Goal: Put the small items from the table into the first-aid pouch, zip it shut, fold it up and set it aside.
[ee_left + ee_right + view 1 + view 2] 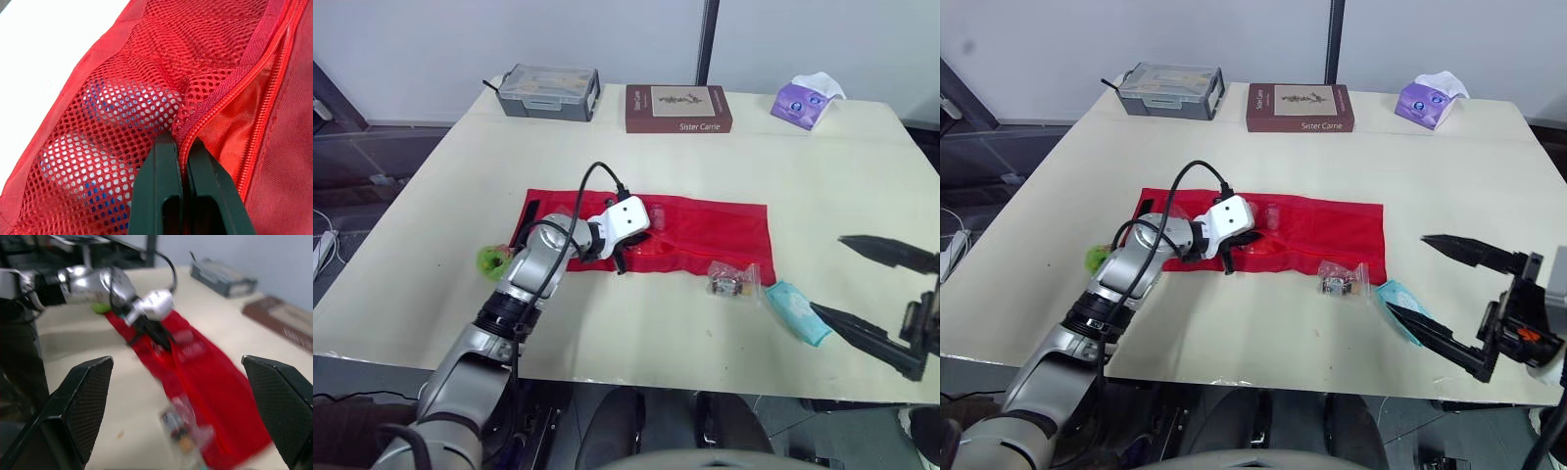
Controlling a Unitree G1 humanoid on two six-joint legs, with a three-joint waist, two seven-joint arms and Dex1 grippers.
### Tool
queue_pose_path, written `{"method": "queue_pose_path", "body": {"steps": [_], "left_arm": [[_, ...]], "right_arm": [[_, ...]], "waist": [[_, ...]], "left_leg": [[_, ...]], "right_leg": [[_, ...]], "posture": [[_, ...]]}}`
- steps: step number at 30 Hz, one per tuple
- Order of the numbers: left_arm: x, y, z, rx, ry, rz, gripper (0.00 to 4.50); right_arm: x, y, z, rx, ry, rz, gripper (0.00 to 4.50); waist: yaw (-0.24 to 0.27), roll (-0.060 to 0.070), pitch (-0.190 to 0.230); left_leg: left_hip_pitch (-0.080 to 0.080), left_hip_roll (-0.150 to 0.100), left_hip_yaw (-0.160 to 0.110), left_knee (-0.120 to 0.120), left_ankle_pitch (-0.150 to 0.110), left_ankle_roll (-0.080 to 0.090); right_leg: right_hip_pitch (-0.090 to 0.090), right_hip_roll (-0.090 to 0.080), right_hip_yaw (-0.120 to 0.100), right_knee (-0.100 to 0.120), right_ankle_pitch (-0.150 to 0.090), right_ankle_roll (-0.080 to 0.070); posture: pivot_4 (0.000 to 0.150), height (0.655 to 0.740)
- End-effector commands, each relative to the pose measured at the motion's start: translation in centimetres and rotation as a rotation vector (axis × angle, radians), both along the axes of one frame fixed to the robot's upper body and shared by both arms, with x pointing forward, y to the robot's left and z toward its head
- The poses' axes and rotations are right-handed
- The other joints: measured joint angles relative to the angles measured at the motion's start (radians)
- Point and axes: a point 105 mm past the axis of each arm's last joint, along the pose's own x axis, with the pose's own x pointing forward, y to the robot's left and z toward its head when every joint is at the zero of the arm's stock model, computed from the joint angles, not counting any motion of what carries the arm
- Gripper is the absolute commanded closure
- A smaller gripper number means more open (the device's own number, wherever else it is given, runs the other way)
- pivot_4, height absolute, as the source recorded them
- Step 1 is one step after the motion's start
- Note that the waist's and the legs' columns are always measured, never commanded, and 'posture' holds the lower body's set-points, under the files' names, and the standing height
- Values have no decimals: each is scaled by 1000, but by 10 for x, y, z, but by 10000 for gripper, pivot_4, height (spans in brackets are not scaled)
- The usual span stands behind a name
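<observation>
Currently one red pouch (705,230) lies mid-table, its long axis running 9 to 3 o'clock. Three loose items lie around it: a clear packet (729,279) and a teal packet (795,311) off its 5 o'clock corner, and a green item (491,259) at 9. The left gripper (180,142) pinches the pouch's zipper edge. The right gripper (827,274) has its fingers spread wide.

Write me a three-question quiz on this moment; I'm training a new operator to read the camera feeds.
1. True or false: the right hand is shut on the teal packet.
2. Which hand pinches the zipper edge of the mesh pocket on the red pouch? A) left hand B) right hand C) neither
3. Fill in: the title on the brown book reads ____.

Key: 1 false, its fingers are spread open. 2 A. 3 Sister Carrie.
</observation>
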Motion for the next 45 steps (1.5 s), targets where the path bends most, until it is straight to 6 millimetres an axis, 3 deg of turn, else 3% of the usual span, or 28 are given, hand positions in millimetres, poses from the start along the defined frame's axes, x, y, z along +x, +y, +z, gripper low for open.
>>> {"method": "queue_pose_path", "body": {"steps": [1,5,9,13,16,20,25,32,35,40,41,45], "left_arm": [[8,17,11,-12,-20,18,44313],[14,24,10,-6,-25,29,44313],[18,20,10,-7,-32,22,44313],[20,15,9,-9,-39,22,44313],[20,8,9,-23,-32,6,44313],[18,-1,10,-35,-23,-21,44313],[17,-9,13,-37,-28,-42,44313],[19,-16,17,-47,-27,-36,44313],[21,-19,20,-72,-14,-19,45000],[21,-22,24,-117,32,-3,45000],[21,-23,25,-130,44,1,45000],[22,-27,28,-160,72,1,45000]], "right_arm": [[-11,-25,2,-75,-15,-91,0],[-19,-42,-5,-127,28,-142,0],[-16,-46,-7,-159,28,-157,0],[5,-30,-13,-194,52,-153,0],[21,3,-26,-199,136,-16,0],[58,22,-56,-383,209,-30,0],[98,46,-85,-480,203,-13,0],[110,68,-106,-536,235,74,0],[118,73,-116,-546,250,63,8646],[123,69,-120,-594,235,34,34211],[122,68,-118,-592,231,31,36087],[112,81,-100,-426,279,41,36113]], "waist": [[-4,0,0],[-9,0,-1],[-8,0,-1],[-8,1,-1],[-13,0,-1],[-6,0,-2],[-4,-1,-2],[-5,-1,-2],[-6,-1,-2],[-8,-1,-2],[-8,-1,-2],[-8,-1,-2]], "left_leg": [[0,0,1,0,0,0],[2,1,2,0,0,0],[2,2,2,0,0,0],[2,2,2,0,0,0],[3,2,3,0,0,0],[1,1,2,0,0,0],[-3,-2,1,2,0,0],[-2,-2,0,2,0,0],[-2,-2,0,2,0,0],[-2,-3,0,2,0,0],[-2,-3,0,2,0,0],[-2,-3,-1,2,0,0]], "right_leg": [[0,0,0,0,0,-1],[0,0,1,0,-3,0],[0,0,1,0,-3,0],[0,0,2,0,-2,-2],[0,0,2,1,-2,-3],[-2,-1,1,1,-2,-3],[-3,-2,0,0,-1,-3],[-2,-1,0,1,1,1],[-2,-1,0,1,1,1],[-2,-1,0,1,1,1],[-2,-1,0,1,1,1],[-2,-1,-1,1,1,1]], "posture": [[1500,7400],[1500,7400],[1500,7400],[1500,7400],[1500,7400],[1500,7400],[1500,7400],[1500,7400],[1500,7400],[1500,7400],[1500,7400],[1500,7400]]}}
